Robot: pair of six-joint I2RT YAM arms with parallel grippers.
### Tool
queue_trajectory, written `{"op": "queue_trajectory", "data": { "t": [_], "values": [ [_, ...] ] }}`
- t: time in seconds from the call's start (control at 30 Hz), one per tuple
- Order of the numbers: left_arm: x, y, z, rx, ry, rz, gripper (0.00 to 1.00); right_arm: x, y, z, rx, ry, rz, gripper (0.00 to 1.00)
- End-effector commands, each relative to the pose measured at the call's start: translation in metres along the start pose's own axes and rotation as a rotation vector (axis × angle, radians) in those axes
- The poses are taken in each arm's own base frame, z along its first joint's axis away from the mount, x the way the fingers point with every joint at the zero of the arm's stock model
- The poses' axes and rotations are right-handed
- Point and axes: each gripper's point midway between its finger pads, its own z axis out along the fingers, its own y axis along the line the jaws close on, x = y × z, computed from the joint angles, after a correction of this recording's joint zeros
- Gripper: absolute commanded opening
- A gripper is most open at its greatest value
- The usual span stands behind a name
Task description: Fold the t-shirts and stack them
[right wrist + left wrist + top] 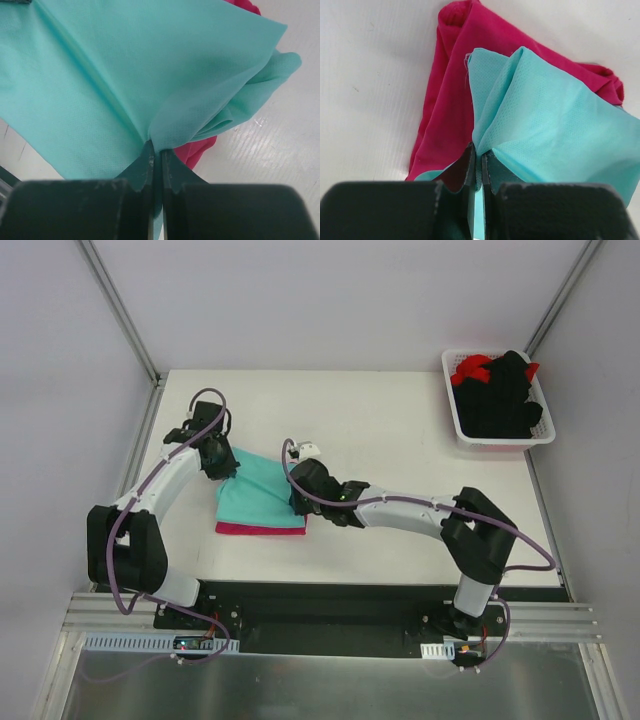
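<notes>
A folded teal t-shirt (262,495) lies over a magenta-pink t-shirt (250,530) at the table's left middle. My left gripper (224,466) is shut on the teal shirt's far left corner; in the left wrist view the teal cloth (555,125) is pinched between the jaws, with the pink shirt (450,100) beneath. My right gripper (298,502) is shut on the teal shirt's right edge; the right wrist view shows the teal cloth (125,75) pinched and a bit of the pink shirt (197,149) under it.
A white basket (455,420) at the back right holds black garments (505,400) and a red one (473,368). White walls and metal frame posts enclose the table.
</notes>
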Motion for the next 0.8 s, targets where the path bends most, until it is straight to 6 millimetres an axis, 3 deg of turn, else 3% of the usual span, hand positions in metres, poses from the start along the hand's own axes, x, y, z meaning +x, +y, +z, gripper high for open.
{"op": "queue_trajectory", "data": {
  "t": [0.0,0.23,0.77],
  "values": [
    [-0.041,-0.007,-0.023,0.031,-0.136,-0.021,0.00,-0.025,-0.001,-0.007,0.019,-0.031,-0.032,0.00],
    [-0.044,-0.011,-0.023,0.039,-0.135,-0.023,0.00,-0.030,-0.007,-0.006,0.025,-0.029,-0.026,0.01],
    [-0.018,-0.001,-0.004,0.016,-0.075,-0.051,0.00,-0.005,-0.011,0.010,0.018,0.039,-0.008,0.00]
  ]
}}
